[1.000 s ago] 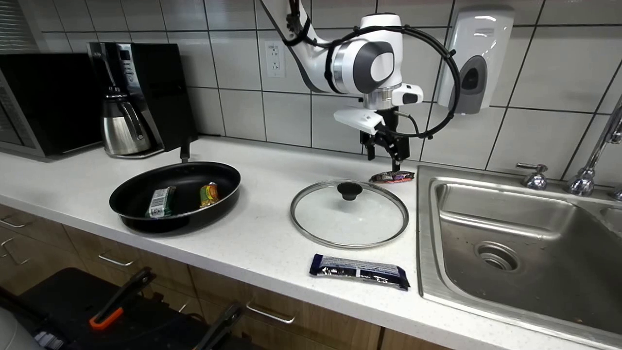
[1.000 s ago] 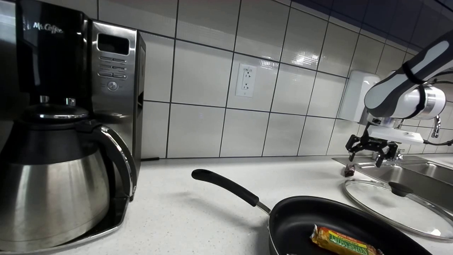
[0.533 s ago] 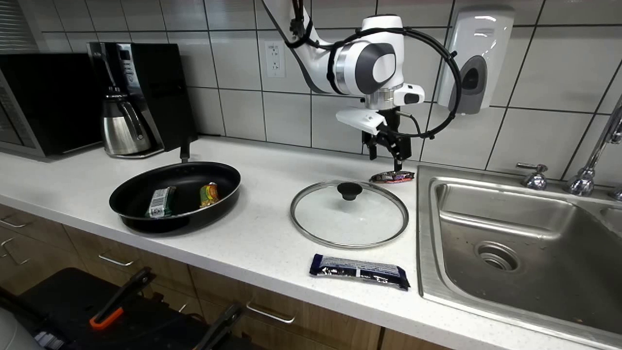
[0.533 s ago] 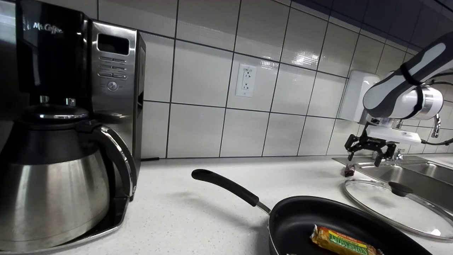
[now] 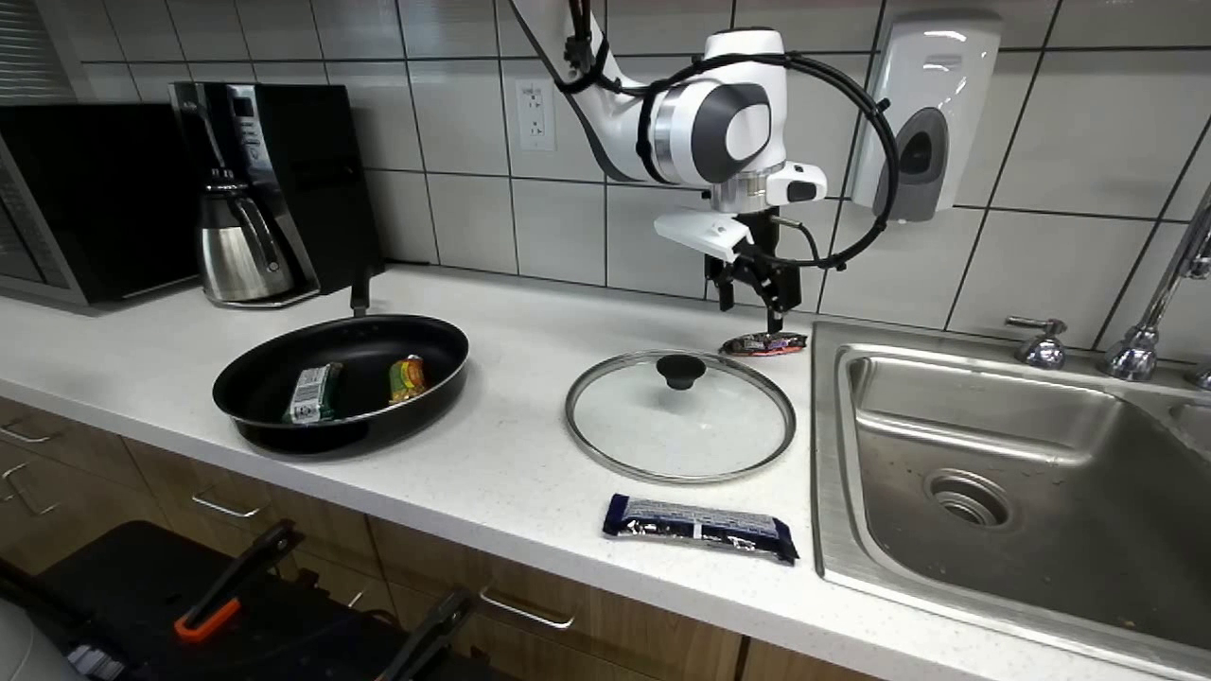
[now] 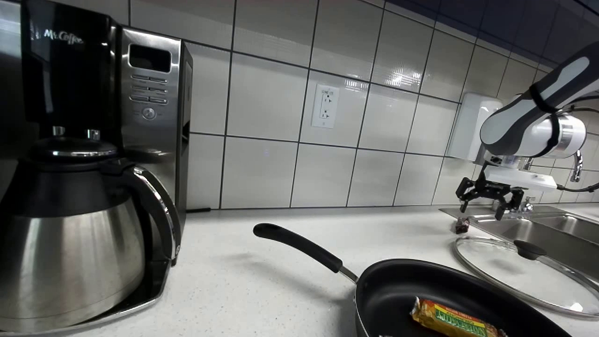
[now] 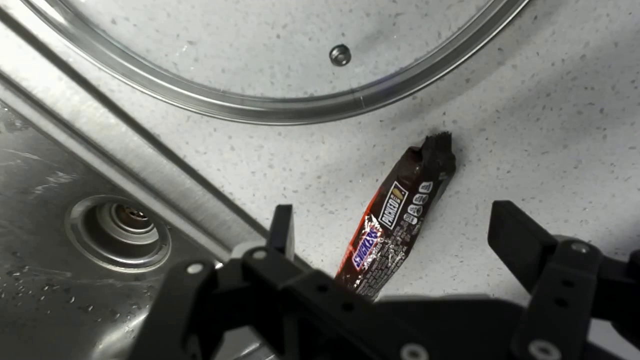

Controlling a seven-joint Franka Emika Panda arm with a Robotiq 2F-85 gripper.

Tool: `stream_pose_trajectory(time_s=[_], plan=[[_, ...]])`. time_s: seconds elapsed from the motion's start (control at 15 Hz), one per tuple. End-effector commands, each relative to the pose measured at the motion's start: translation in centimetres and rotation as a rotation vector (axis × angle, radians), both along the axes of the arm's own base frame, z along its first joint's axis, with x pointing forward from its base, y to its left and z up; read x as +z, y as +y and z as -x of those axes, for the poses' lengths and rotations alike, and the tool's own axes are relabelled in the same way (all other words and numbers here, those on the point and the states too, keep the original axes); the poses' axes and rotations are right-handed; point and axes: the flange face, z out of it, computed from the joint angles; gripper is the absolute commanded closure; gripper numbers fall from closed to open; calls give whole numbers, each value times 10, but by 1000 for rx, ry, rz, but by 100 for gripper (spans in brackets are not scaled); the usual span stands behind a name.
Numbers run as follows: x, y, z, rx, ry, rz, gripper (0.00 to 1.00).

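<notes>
Snickers bar (image 5: pixel 763 344) on surface (image 5: pixel 516 364); in an exterior view, long axis runs left to right, right end toward sink (image 5: pixel 834 454). Tool (image 7: pixel 390 220) above, fingers (image 7: pixel 520 242) wide apart.

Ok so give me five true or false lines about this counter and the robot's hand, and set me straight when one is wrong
1. The hand grips the Snickers bar. False: the hand is open and holds nothing.
2. A green-wrapped bar and an orange-wrapped bar lie in the frying pan. True.
3. The glass lid covers the frying pan. False: the glass lid lies on the counter.
4. The blue-wrapped bar lies on the counter beside the sink. True.
5. The carafe stands in the sink. False: the carafe is in the coffee maker.
</notes>
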Motion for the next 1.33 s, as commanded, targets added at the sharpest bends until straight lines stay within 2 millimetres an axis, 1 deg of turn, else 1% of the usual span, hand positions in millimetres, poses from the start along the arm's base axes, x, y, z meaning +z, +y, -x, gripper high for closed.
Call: stream_pose_trajectory(time_s=[0.0,0.4,0.6,1.0,1.27], plan=[[0,-1,0,0,1,0,0],[0,-1,0,0,1,0,0],[-2,-4,-3,1,-1,1,0],[-13,-8,-8,10,7,-12,0],[-21,-15,-12,-8,12,-13,0]])
